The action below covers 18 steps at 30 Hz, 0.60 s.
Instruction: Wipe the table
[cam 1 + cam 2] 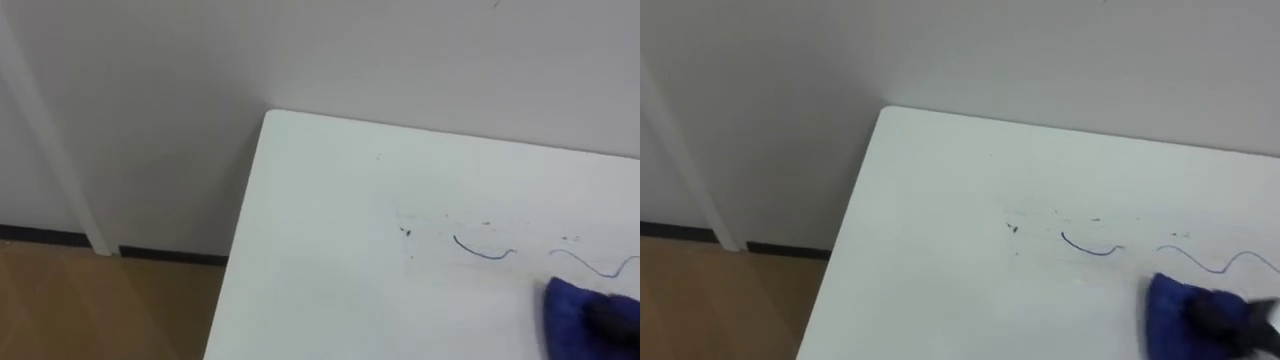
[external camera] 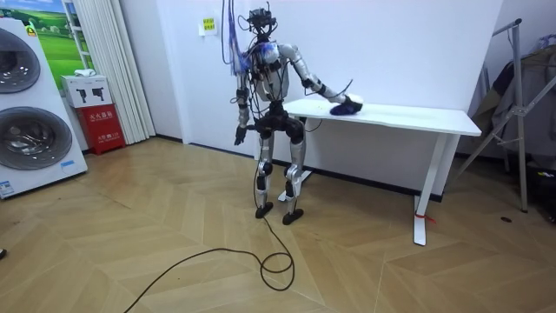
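- The blue cloth [image 1: 1170,300] lies on the white table [image 1: 940,200] at the lower right of the right eye view. The right hand [image 1: 1228,318] shows as a dark shape on top of it.
- You can't read the fingers from here. They may be pressed flat on the cloth or bunched into it, and the pictures don't show which.
- The left hand [image 2: 239,136] hangs by the robot's side in the room view, too small there for its fingers to be read.
- The marks to clear are two wavy blue pen lines, one near the middle [image 1: 1090,247] and one just above the cloth [image 1: 1210,262]. A few dark specks [image 1: 1012,228] lie further left.
- The cloth sits just below the nearer line, so I judge the wiping is under way with most marks not yet cleared.
- To do it well, press the cloth flat and sweep up and left across the lines in overlapping strokes.
- Keep the palm over the cloth's middle so it doesn't fold or slip out from under the hand.
- Finish on the specks, and stop short of the table's left edge so the cloth doesn't slide off.
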Tool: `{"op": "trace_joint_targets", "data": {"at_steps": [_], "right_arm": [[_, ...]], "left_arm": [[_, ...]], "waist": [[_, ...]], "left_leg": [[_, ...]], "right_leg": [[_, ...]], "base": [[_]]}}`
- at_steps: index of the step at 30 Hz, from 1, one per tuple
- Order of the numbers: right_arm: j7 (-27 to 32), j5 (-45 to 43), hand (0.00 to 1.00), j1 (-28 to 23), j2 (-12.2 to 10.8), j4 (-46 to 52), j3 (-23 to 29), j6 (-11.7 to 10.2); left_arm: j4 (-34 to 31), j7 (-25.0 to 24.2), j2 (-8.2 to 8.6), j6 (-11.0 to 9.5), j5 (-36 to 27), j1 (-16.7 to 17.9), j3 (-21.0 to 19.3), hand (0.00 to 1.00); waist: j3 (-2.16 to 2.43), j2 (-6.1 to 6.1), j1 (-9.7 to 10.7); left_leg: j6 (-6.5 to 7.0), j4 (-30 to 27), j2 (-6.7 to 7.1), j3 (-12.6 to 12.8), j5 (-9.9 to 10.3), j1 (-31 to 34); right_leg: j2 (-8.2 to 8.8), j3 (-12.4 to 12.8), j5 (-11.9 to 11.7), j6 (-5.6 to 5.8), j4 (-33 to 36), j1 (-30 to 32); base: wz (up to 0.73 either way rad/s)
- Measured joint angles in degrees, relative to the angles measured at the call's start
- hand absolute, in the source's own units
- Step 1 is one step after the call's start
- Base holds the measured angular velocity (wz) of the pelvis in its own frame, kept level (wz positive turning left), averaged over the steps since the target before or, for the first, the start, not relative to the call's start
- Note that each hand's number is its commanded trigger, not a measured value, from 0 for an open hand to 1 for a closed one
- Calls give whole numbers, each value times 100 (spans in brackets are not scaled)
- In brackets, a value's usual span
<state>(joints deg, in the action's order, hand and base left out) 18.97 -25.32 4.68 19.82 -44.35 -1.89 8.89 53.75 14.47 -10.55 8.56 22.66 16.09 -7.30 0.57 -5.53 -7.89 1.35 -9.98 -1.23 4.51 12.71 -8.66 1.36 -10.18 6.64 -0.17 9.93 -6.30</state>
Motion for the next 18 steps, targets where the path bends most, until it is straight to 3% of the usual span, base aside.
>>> {"op": "trace_joint_targets", "data": {"at_steps": [1, 3, 5, 7, 10, 11, 12, 15, 18], "right_arm": [[-208, -138, 100, 419, -94, -2, -467, -19], [-547, -207, 100, 879, -211, -28, -908, -79], [-753, -210, 100, 1212, -284, -141, -1054, -139], [-788, -197, 100, 1345, -260, -207, -1053, -181], [-692, -188, 100, 1220, -170, -236, -1015, -363], [-619, -175, 100, 1087, -121, -245, -877, -571], [-521, -124, 100, 947, -123, -267, -751, -769], [-233, 124, 100, 551, -168, -273, -426, -1070], [82, 129, 100, 188, -163, -273, -77, -1159]], "left_arm": [[8, -1, 11, -10, -2, -126, 177, 0], [0, -18, 48, -7, 5, -268, 340, 0], [-83, -36, 75, 20, 7, -287, 424, 0], [-144, -25, 61, 125, -5, -145, 426, 0], [-144, -26, 59, 294, -28, 67, 425, 0], [-142, -26, 60, 292, -56, 70, 410, 0], [-122, -22, 59, 257, -55, 52, 410, 0], [-137, 13, 61, 138, -53, 14, 341, 0], [-148, 71, 59, 85, -46, 22, 230, 0]], "waist": [[-16, -1, -52], [-38, -1, -181], [-82, 4, -326], [-81, -24, -383], [-82, -29, -314], [-83, -33, -249], [-83, -26, -195], [-75, -16, -144], [-60, -5, -101]], "left_leg": [[-12, -43, -13, -64, 1, 91], [-57, -81, -9, -242, -41, 218], [-94, -85, 14, -414, -84, 318], [-82, -72, 100, -667, -148, 451], [-86, -153, 130, -859, -156, 558], [-87, -189, 143, -960, -155, 624], [-87, -187, 153, -1023, -155, 635], [-58, -163, 209, -1116, -128, 586], [-15, -174, 256, -1122, -93, 519]], "right_leg": [[-15, -42, -25, -34, -21, 40], [-7, -190, -23, -46, -31, 85], [7, -349, 0, -72, -62, 103], [43, -588, 73, -66, -138, 134], [54, -791, 118, -51, -204, 81], [62, -904, 126, -40, -238, 35], [71, -955, 138, -26, -237, 13], [120, -1041, 229, 21, -235, -63], [163, -1062, 274, 77, -235, -175]], "base": [[12], [41], [55], [70], [44], [50], [42], [26], [11]]}}
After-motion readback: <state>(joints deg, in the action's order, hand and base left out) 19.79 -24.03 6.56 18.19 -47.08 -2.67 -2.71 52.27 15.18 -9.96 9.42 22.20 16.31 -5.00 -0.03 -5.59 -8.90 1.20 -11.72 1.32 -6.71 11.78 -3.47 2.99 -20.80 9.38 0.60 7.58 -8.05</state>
